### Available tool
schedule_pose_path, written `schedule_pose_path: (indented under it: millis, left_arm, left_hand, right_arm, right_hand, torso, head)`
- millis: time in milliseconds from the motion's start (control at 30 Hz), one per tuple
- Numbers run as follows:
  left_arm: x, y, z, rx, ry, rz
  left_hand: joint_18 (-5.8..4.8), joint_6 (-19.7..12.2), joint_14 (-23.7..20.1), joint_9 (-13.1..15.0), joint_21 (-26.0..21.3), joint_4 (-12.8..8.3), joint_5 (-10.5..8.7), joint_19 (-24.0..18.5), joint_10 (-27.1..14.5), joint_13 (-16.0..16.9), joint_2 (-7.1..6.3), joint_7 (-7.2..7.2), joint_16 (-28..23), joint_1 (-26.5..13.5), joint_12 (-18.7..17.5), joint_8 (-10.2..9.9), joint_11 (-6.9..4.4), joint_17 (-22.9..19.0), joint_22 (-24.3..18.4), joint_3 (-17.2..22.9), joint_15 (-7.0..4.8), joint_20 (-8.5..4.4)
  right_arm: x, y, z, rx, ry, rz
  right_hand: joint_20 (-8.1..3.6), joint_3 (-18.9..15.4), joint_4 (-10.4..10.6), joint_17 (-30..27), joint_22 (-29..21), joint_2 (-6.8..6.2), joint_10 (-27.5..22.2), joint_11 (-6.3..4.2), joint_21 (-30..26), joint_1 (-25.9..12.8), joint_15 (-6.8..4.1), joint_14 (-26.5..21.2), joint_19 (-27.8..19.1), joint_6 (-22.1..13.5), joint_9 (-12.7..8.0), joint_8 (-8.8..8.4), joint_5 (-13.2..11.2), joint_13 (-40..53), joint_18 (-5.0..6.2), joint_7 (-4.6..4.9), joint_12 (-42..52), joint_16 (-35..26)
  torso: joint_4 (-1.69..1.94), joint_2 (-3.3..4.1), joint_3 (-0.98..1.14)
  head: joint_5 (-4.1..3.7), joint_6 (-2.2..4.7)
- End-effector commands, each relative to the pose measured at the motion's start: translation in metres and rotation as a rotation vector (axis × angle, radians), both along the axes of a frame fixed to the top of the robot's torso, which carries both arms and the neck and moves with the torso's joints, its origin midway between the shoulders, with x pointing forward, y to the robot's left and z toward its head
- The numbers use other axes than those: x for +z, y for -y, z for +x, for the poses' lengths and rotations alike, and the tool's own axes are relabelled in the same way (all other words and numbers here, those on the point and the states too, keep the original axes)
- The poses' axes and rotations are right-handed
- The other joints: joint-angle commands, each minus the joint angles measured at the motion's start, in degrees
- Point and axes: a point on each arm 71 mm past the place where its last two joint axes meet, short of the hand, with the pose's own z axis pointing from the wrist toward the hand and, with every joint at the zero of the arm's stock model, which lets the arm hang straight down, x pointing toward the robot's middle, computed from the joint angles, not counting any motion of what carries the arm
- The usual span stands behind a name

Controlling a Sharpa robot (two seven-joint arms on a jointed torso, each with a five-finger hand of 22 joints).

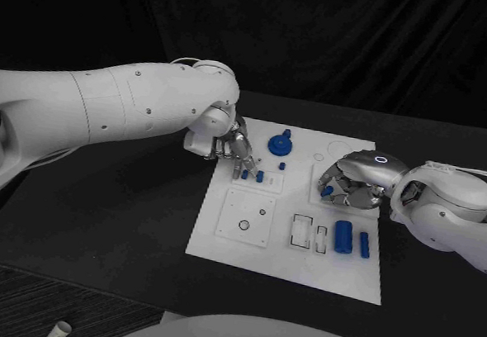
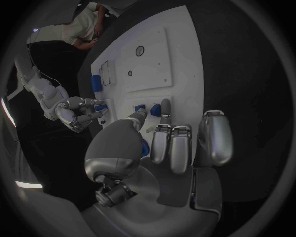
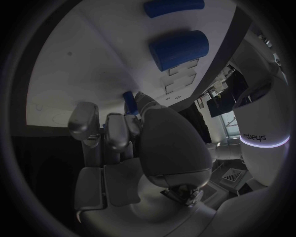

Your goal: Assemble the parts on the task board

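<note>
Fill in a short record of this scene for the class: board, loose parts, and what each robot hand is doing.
surface: black table
board: white task board, middle of table
loose parts: two blue cylinders, thick and thin, lying side by side near the board's right edge
standing part: blue knob-like piece at the board's far side
left robot hand: fingertips above small blue pegs
right robot hand: fingers curled around a small blue part; firm grip unclear
</note>
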Motion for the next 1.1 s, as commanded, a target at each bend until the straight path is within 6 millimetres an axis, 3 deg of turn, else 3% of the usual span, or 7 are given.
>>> schedule_pose_path:
  millis: [33,533,633,800,867,933,1100]
  left_arm:
    - [-0.002,-0.005,-0.001,0.023,-0.004,0.03]
    - [0.043,-0.027,-0.011,0.007,0.208,-0.16]
    - [0.059,-0.028,-0.01,0.003,0.297,-0.262]
    - [0.097,-0.015,-0.008,-0.202,0.599,-0.496]
    - [0.107,-0.009,-0.009,-0.34,0.728,-0.522]
    - [0.113,-0.002,-0.011,-0.473,0.819,-0.527]
    - [0.104,0.01,-0.014,-0.713,0.936,-0.431]
  left_hand:
    - [0.03,0.36,5.84,0.47,0.21,0.79,-0.44,0.37,4.82,13.4,-0.34,-0.1,0.15,-0.92,0.29,-0.1,0.06,14.82,10.39,-1.49,0.04,0.2]
    - [-0.18,-0.73,5.94,4.32,1.14,2.51,-0.15,0.71,4.74,13.39,0.2,-0.36,0.6,4.79,0.22,1.83,-0.1,15.1,10.69,-5.01,-0.07,-0.07]
    - [-0.34,-0.65,5.94,5.72,2.43,-0.4,10.96,0.88,4.67,13.42,1.75,-0.81,0.6,12.03,0.32,3.04,-0.36,15.1,11.02,-2.37,-0.15,-0.11]
    - [-0.98,-1.86,5.94,6.78,6.0,-7.8,14.28,1.69,5.19,14.18,0.69,-0.65,0.6,22.08,2.17,3.78,-0.43,15.1,11.81,5.13,-0.22,-0.26]
    - [-0.56,-3.37,4.97,5.33,3.41,-6.44,11.57,-0.1,-2.23,8.06,-0.7,0.43,-1.65,21.99,-13.08,1.95,1.01,13.67,11.09,6.71,1.09,0.61]
    - [-0.48,-5.66,3.5,0.51,2.23,-5.1,6.04,-1.44,-22.33,-8.91,-2.39,3.04,-3.76,23.2,-49.06,-3.57,3.32,12.35,10.71,9.72,2.75,1.86]
    - [-0.68,-6.6,0.63,-9.58,3.71,-1.88,3.41,-1.7,-36.73,-28.44,-8.42,4.67,-8.74,24.06,-71.37,-12.87,7.09,8.33,10.81,12.06,6.62,3.99]
  right_arm:
    - [-0.001,0.001,-0.001,-0.011,-0.004,-0.008]
    - [-0.001,0.01,-0.002,-0.029,-0.001,-0.008]
    - [0.0,0.011,-0.002,-0.028,0.007,-0.001]
    - [0.009,0.013,-0.007,0.026,0.071,0.092]
    - [0.015,0.013,-0.011,0.057,0.111,0.151]
    - [0.021,0.015,-0.015,0.082,0.152,0.213]
    - [0.034,0.021,-0.022,0.11,0.237,0.322]
  right_hand:
    - [0.07,0.07,-0.17,-0.19,5.76,-0.18,-0.13,-0.08,-0.38,0.42,0.08,-0.48,-0.42,0.04,-0.07,-0.17,0.33,-0.12,0.96,0.08,-0.11,-0.34]
    - [0.08,0.01,-0.11,-0.31,5.7,-0.27,-0.19,-0.08,-0.52,0.27,0.09,-0.49,-0.42,0.03,-0.08,-0.19,0.31,-0.27,0.97,0.08,-0.29,-0.51]
    - [0.08,0.0,-0.1,-0.3,5.68,-0.29,-0.16,-0.08,-0.56,0.24,0.09,-0.48,-0.42,0.04,-0.08,-0.19,0.31,-0.24,0.97,0.08,-0.27,-0.52]
    - [-0.02,-0.69,0.88,1.76,6.57,-1.03,1.42,-0.28,2.51,-1.16,-0.11,0.73,1.1,1.31,0.15,0.39,0.42,1.44,0.35,-0.22,1.07,1.16]
    - [-0.24,-1.23,1.78,3.17,7.21,-1.53,2.39,-0.55,4.57,-2.25,-0.35,1.42,2.07,1.57,0.16,0.47,-0.08,2.52,-0.02,-0.44,1.97,2.36]
    - [-0.33,-1.78,2.5,3.9,7.73,-2.01,3.3,-0.5,6.15,-3.1,-0.36,1.78,2.82,1.78,0.15,0.5,-1.84,3.55,-0.33,-0.4,2.85,2.96]
    - [-0.56,-2.78,2.92,9.36,9.92,-2.84,6.57,-0.62,12.45,-4.78,-0.53,3.35,5.12,0.41,-0.22,-0.36,-5.41,8.68,-1.47,-0.34,7.04,7.91]
  torso:
    - [0.0,0.02,0.03]
    - [0.02,-0.03,0.05]
    - [-0.02,-0.01,0.02]
    - [0.04,0.06,-0.03]
    - [0.03,0.11,-0.01]
    - [0.07,0.07,0.02]
    - [0.31,0.07,-0.08]
  head:
    - [-0.12,0.0]
    - [-1.44,0.0]
    - [-1.87,0.0]
    - [-3.24,0.0]
    - [-3.7,0.0]
    - [-4.07,0.0]
    - [-5.48,0.0]
